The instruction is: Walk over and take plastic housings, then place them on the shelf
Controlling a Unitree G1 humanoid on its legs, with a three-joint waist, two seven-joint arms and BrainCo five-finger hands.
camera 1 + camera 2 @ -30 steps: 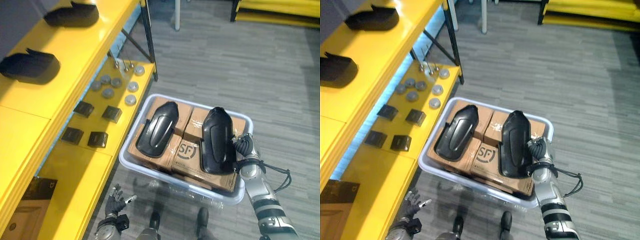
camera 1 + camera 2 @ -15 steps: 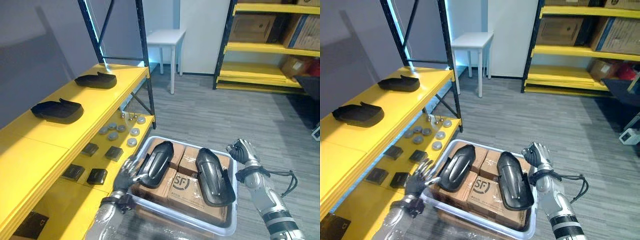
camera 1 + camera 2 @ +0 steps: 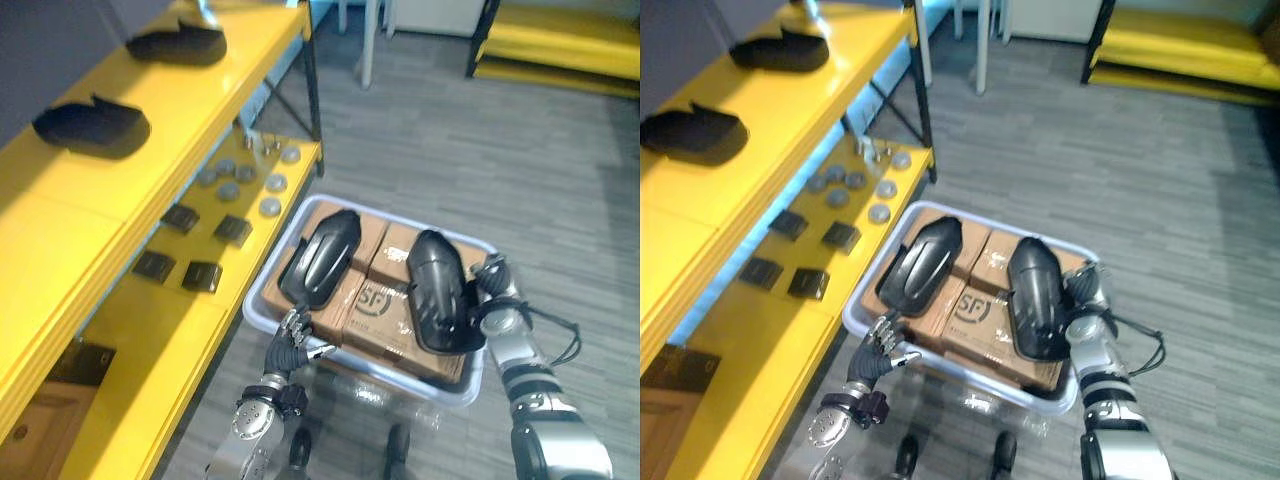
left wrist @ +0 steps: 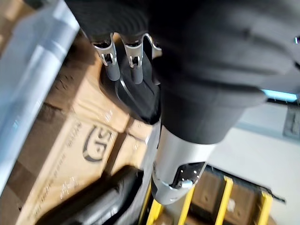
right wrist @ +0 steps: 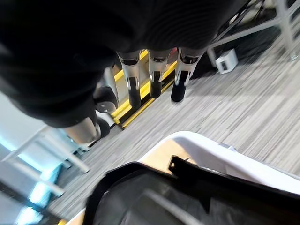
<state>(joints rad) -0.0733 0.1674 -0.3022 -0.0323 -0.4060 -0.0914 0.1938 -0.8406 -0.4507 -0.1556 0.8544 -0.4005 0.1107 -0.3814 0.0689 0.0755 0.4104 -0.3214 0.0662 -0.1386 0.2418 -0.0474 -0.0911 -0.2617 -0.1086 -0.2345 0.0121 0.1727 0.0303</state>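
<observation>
Two black plastic housings lie on cardboard boxes (image 3: 375,300) in a white bin (image 3: 400,375): the left housing (image 3: 320,258) and the right housing (image 3: 435,290). My left hand (image 3: 290,340) is open at the bin's front left rim, just below the left housing's near end; in the left wrist view its fingers (image 4: 121,61) point at that housing (image 4: 138,96). My right hand (image 3: 497,290) is open beside the right housing's right edge, its straight fingers (image 5: 154,77) above the housing (image 5: 154,197), not gripping it. Two more housings (image 3: 95,125) (image 3: 180,42) rest on the yellow shelf's top level.
The yellow shelf (image 3: 60,230) runs along my left. Its lower level (image 3: 150,340) holds small black parts (image 3: 200,275) and grey discs (image 3: 240,180). A black shelf post (image 3: 310,80) stands behind the bin. Grey carpet (image 3: 480,150) lies open to the right.
The camera has tilted down. My right hand's fingers have straightened from a curl and it has come back beside the right housing. My left hand sits higher, at the bin's front rim.
</observation>
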